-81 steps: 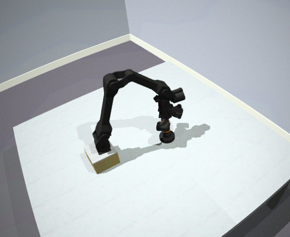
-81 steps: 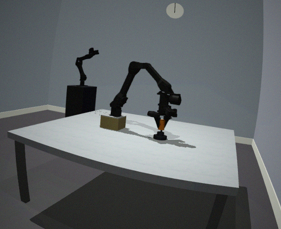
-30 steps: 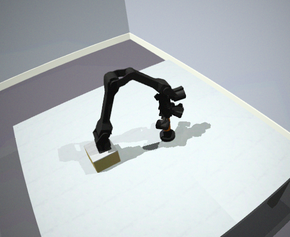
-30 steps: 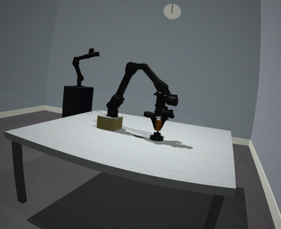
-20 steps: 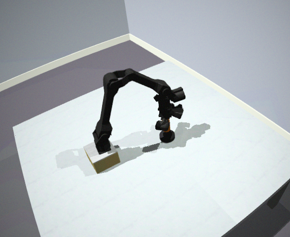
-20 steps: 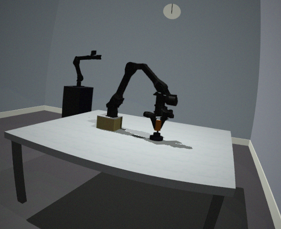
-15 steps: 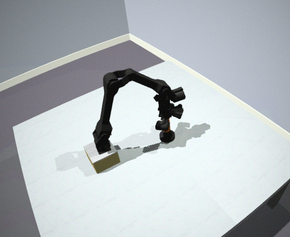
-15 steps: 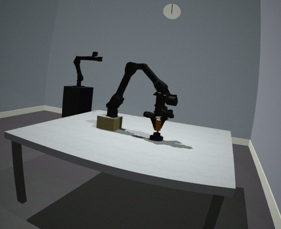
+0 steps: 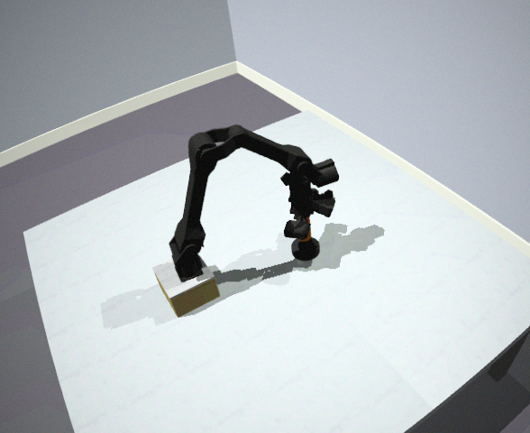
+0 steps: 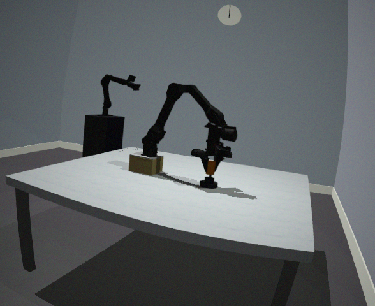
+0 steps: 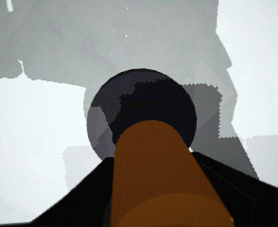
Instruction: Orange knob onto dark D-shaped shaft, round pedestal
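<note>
From my remote seat it looked like a robotics lab or test room: plain grey-blue walls, a white table point(image 9: 265, 354) point(image 10: 168, 204) bearing one black arm point(image 9: 195, 196) point(image 10: 164, 113), a second arm point(image 10: 105, 92) on a dark stand point(image 10: 102, 134), and a wall clock point(image 10: 229, 20).

Top view: set high off one side, tilted steeply down over the marble-look worktop point(image 9: 274, 354) point(image 10: 168, 201), far enough back for the whole black arm point(image 9: 195, 196) point(image 10: 165, 113) plus a wall corner; exterior: lower, farther back, past one worktop edge, looking slightly down across to the wall clock point(image 10: 229, 14); wrist: very close, on the arm, facing down past the claw point(image 9: 302, 225) point(image 10: 210, 168) point(image 11: 153, 189) at the round pedestal point(image 9: 305, 249) point(image 10: 208, 183) point(image 11: 101, 125); top and exterior share arm, pedestal and most of the worktop
</note>
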You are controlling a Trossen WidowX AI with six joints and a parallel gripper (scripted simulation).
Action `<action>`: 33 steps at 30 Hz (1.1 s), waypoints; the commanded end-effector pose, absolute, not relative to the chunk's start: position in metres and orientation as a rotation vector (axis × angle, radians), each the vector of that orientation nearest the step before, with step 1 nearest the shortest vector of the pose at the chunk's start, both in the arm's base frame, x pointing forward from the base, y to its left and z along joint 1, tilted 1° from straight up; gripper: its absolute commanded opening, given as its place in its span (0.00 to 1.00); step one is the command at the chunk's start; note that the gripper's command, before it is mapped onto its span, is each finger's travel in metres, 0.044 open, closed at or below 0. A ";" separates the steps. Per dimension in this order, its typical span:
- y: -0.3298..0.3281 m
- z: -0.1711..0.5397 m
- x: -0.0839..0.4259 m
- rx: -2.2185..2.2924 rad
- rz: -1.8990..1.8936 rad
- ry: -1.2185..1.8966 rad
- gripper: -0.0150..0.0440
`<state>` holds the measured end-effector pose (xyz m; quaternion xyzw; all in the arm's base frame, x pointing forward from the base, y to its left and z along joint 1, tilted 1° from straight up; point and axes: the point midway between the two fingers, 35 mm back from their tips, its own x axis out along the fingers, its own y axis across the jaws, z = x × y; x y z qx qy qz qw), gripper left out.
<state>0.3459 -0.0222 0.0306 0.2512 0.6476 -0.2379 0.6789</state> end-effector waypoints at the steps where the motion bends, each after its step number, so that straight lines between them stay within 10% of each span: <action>1: -0.022 0.030 0.345 0.558 -0.529 1.459 0.25; 33: -0.023 0.033 0.352 0.618 -0.587 1.443 0.25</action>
